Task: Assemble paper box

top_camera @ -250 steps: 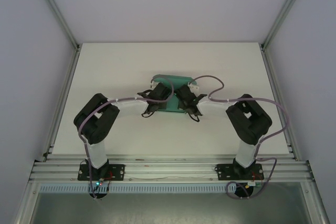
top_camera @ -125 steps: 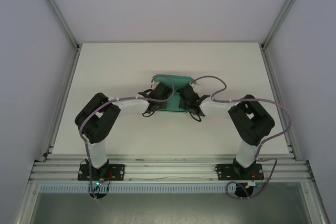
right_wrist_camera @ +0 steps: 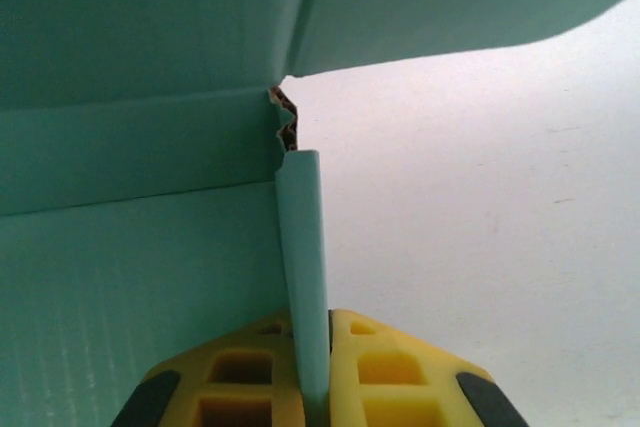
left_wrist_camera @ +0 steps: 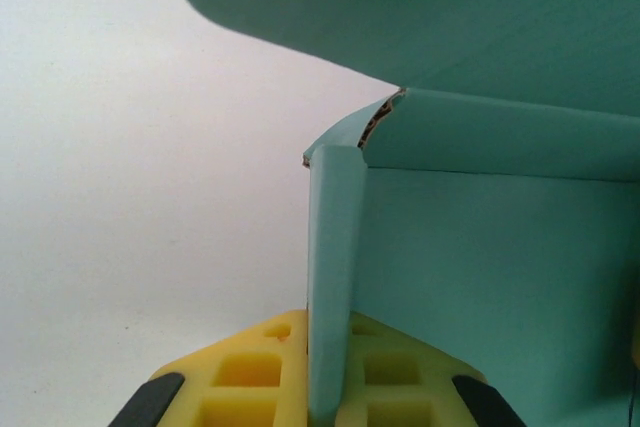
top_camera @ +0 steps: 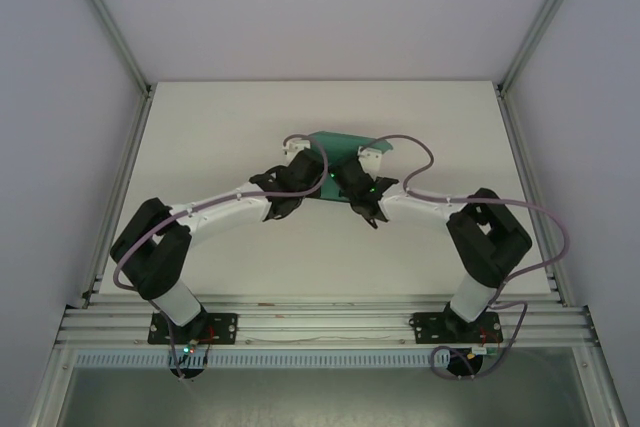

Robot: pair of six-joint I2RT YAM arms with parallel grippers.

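The teal-green paper box [top_camera: 335, 147] is held between both arms over the middle of the table. My left gripper [top_camera: 303, 169] is shut on the box's left side wall [left_wrist_camera: 333, 277], which stands upright between the yellow pads [left_wrist_camera: 240, 372]. My right gripper [top_camera: 352, 175] is shut on the right side wall [right_wrist_camera: 305, 277] in the same way. In both wrist views a large flap [left_wrist_camera: 430, 17] curves overhead and the box floor [right_wrist_camera: 130, 297] spreads inward from the pinched wall. The box's near part is hidden under the grippers in the top view.
The white table [top_camera: 200, 137] has bare room to the left, right and behind the box. Aluminium frame rails [top_camera: 525, 162] run along both sides, and grey walls enclose the cell. Purple cables [top_camera: 440, 192] loop off the arms.
Both arms have risen, lifting the box up from the table. The box has tilted, its far flap now raised.
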